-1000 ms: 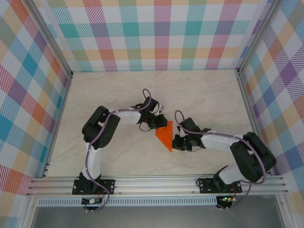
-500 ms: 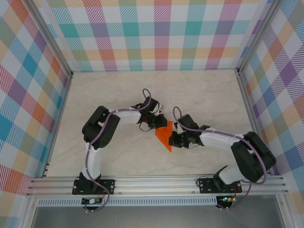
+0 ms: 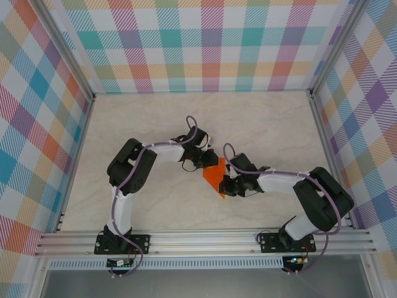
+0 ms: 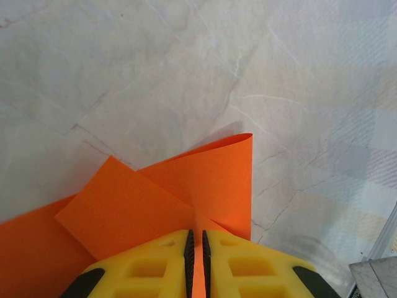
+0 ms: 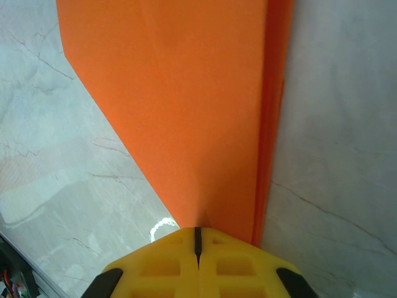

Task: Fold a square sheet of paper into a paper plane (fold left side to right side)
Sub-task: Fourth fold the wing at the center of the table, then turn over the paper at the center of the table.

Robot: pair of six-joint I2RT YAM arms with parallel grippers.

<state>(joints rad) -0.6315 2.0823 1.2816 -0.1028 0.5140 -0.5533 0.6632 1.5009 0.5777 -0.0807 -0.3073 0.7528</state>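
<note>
My left hand (image 3: 209,162) and my right hand (image 3: 225,185) stand near each other at the middle of the table (image 3: 273,124). The folded orange paper (image 3: 215,176) lies between them, so there is little room there. The far half of the table and both its sides are free. The checkered walls (image 3: 211,43) close three sides, and the metal rail (image 3: 205,239) closes the near edge.

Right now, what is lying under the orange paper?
The orange paper rests on the pale marbled table, which is visible all around it. A folded flap overlies the sheet's lower layer. The table patch directly beneath is covered, so anything there cannot be seen.
</note>
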